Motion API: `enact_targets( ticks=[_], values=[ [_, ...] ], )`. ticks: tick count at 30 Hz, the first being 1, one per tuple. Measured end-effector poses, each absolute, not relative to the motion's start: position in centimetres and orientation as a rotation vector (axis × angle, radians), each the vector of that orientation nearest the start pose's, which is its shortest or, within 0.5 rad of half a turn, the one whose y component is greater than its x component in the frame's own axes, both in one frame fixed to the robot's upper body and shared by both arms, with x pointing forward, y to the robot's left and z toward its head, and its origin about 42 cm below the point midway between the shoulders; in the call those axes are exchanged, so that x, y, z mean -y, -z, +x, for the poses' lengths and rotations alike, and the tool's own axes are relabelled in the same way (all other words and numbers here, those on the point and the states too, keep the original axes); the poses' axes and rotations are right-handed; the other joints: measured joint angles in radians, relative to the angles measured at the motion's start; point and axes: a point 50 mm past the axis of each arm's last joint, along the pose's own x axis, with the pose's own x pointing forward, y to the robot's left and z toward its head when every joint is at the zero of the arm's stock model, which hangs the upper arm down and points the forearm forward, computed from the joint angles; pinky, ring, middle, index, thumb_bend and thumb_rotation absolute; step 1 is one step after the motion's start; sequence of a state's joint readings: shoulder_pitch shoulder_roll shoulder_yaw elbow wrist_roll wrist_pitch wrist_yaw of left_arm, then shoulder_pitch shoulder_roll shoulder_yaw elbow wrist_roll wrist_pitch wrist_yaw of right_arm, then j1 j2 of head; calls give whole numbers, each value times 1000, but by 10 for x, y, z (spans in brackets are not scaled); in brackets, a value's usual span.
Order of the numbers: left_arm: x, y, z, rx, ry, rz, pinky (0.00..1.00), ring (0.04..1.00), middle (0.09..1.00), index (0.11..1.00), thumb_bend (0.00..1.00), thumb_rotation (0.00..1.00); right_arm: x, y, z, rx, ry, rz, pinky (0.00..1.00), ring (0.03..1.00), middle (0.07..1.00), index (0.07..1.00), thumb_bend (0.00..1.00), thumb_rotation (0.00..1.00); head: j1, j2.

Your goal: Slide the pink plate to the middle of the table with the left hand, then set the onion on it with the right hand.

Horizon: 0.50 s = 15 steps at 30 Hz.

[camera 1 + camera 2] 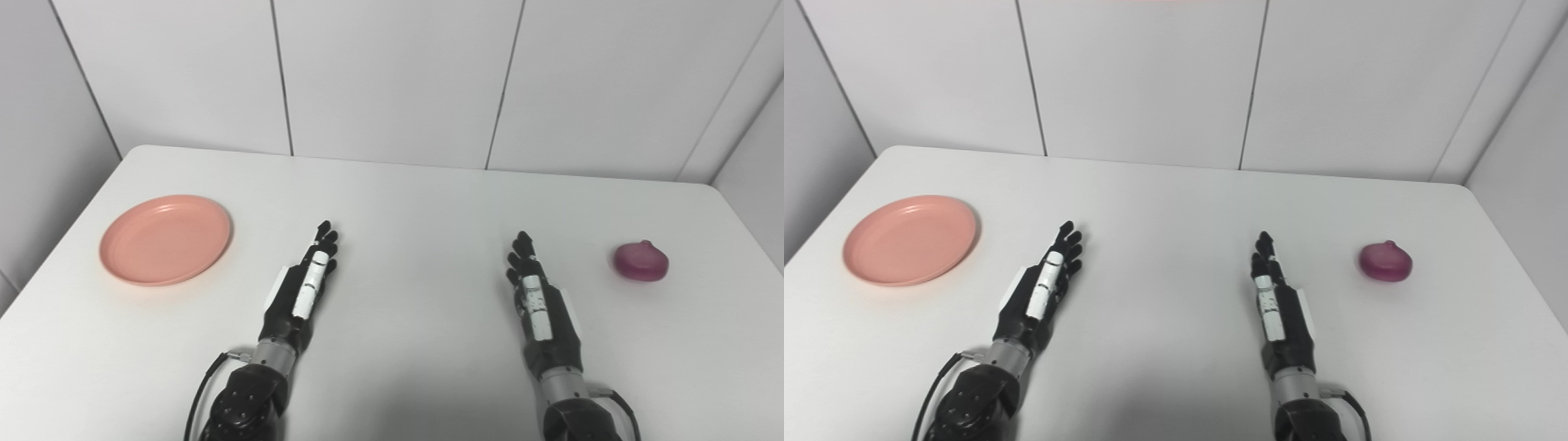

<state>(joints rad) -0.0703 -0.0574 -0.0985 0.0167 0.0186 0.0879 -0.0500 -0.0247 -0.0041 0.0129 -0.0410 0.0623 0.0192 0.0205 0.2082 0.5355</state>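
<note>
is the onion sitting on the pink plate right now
No, the onion lies on the bare table near the right side, far from the empty pink plate on the left.

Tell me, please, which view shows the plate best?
The left eye view: the plate sits well inside the frame there, with bare table on every side. The right eye view shows it whole too, but nearer the picture's left edge. Both show it empty and untouched.

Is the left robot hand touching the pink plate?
Apart. The left eye view shows bare white table between the left robot hand and the pink plate.
</note>
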Motion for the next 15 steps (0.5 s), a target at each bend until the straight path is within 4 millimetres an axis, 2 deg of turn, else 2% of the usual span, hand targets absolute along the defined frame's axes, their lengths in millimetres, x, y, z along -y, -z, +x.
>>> enact_targets(
  ticks=[2, 5, 8, 15],
  values=[
    [-148, -106, 304, -31, 140, -8, 1000, 1000, 1000, 1000, 568, 1000, 211, -111, 294, 55, -31, 65, 1000, 1000, 1000, 1000, 682, 864, 16, -8],
    [-142, -105, 304, -30, 119, 37, 1000, 1000, 1000, 1000, 567, 1000, 219, -111, 305, 95, -22, 88, 1000, 998, 1000, 1000, 706, 835, 71, -29],
    [-138, -105, 304, -26, 123, 66, 1000, 1000, 1000, 1000, 576, 1000, 226, -111, 312, 146, -38, 94, 1000, 992, 997, 991, 717, 824, 79, -34],
    [-137, -104, 305, -22, 116, 61, 1000, 1000, 1000, 1000, 616, 1000, 231, -111, 313, 189, -47, 91, 1000, 976, 984, 984, 707, 826, 77, -40]
  ],
)
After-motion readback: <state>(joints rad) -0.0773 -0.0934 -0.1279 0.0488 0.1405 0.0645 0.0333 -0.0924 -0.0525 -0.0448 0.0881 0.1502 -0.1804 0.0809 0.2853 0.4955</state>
